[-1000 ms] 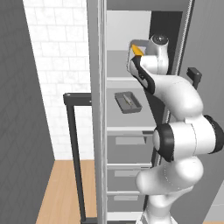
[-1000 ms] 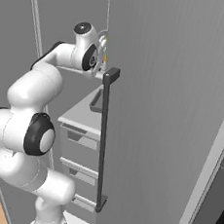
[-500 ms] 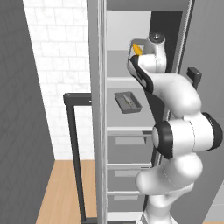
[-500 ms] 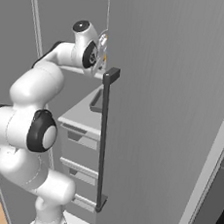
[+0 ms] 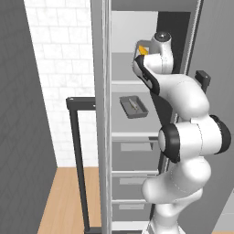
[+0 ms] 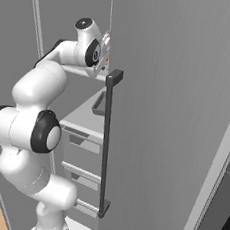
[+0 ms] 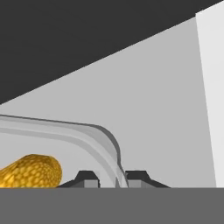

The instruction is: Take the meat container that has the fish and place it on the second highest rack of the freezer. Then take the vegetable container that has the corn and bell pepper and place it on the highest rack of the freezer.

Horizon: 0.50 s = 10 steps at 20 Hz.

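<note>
My gripper (image 7: pixel 113 177) is shut on the rim of the clear vegetable container (image 7: pixel 98 135), its two fingertips (image 7: pixel 87 176) pinching the wall. The yellow corn (image 7: pixel 29 171) lies inside; the bell pepper is hidden. In the left base view the corn (image 5: pixel 142 49) shows beside my hand, held just above the highest rack (image 5: pixel 121 73) of the open freezer (image 5: pixel 125 27). One shelf lower stands the grey meat container (image 5: pixel 134 106) with the pale fish (image 5: pixel 132 104) in it. The right base view shows my hand (image 6: pixel 100 52) reaching past the door edge at top-shelf height.
The freezer door (image 6: pixel 177 118) stands open with its long dark handle (image 6: pixel 106 141); in the left base view the handle (image 5: pixel 77 151) is left of the opening. Grey drawers (image 5: pixel 132 155) sit below the shelves. A white tiled wall (image 5: pixel 59 68) lies behind.
The hand has risen slightly and moved a little deeper into the freezer, carrying the vegetable container with the corn. The fish container has stayed put.
</note>
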### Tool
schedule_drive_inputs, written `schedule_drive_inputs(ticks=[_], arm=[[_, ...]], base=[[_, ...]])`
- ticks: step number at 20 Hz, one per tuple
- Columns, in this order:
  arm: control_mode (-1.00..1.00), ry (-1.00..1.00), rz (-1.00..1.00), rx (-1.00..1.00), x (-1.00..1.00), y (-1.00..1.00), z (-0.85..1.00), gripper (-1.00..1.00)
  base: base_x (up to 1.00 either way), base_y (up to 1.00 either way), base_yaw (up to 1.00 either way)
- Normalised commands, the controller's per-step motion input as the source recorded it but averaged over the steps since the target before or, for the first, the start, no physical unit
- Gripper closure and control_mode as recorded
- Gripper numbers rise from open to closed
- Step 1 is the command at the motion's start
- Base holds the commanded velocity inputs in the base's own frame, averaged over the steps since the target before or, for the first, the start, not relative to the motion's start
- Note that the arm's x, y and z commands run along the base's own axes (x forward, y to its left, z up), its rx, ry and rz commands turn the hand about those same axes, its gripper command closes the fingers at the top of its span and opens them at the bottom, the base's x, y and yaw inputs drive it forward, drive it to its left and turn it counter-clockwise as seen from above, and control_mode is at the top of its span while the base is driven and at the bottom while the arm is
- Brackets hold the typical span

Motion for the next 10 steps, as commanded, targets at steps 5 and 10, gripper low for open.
schedule_drive_inputs(ticks=[5, 10], arm=[[-1.00, 0.00, 0.00, 0.00, 0.04, 0.00, 0.00, -1.00], [-1.00, 0.00, 0.00, 0.00, 0.00, 0.00, 0.00, -1.00]], base=[[0.00, 0.00, 0.00], [0.00, 0.00, 0.00]])
